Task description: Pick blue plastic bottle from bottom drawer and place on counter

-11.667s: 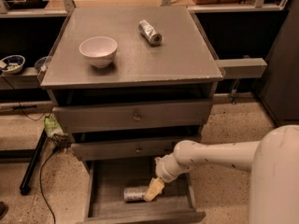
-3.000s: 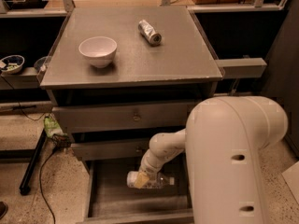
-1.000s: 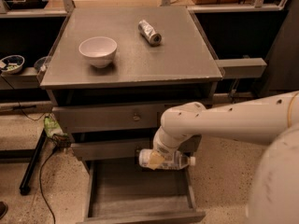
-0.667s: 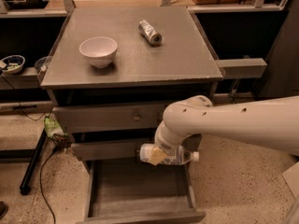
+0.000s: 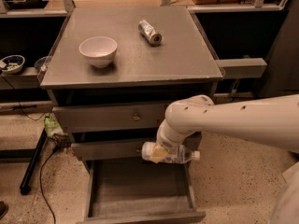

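Observation:
My gripper is shut on the blue plastic bottle. It holds the bottle lying sideways, white cap to the right, in the air above the open bottom drawer and in front of the middle drawer. The drawer's grey floor is bare. The white arm comes in from the right. The counter lies above, well higher than the bottle.
A white bowl stands on the counter's left part. A silver can lies on its side at the back middle. Two upper drawers with round knobs are closed. Cables and a black stand leg lie on the floor at left.
The gripper took the bottle off the drawer floor and lifted it. Over the last second it rose a little and shifted slightly right.

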Robot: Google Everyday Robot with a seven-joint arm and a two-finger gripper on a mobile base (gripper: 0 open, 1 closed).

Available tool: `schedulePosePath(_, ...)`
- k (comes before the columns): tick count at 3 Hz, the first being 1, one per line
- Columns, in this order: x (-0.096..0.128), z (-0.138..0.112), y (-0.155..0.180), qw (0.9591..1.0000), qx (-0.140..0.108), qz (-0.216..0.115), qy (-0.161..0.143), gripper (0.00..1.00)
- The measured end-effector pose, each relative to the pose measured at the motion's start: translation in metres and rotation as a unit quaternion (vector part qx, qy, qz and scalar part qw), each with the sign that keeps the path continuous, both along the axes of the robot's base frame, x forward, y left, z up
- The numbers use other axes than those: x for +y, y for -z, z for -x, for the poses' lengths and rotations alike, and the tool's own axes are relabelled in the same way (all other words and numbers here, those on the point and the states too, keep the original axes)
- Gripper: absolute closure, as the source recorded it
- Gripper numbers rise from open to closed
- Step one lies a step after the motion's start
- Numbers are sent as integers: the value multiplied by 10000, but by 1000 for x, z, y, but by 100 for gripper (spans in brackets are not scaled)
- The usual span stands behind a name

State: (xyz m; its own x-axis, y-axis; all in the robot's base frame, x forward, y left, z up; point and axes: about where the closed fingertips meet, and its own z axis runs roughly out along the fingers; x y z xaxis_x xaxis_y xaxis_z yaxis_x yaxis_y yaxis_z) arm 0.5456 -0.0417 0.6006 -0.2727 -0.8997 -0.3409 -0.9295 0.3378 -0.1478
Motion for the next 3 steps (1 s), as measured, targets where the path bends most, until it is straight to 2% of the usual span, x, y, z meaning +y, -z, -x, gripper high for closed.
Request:
schedulePosePath(2, -47, -31, -47, 9983, -292, 190, 467, 100)
schedulePosePath(3, -61, -34, -78, 9967, -484, 323, 564, 100)
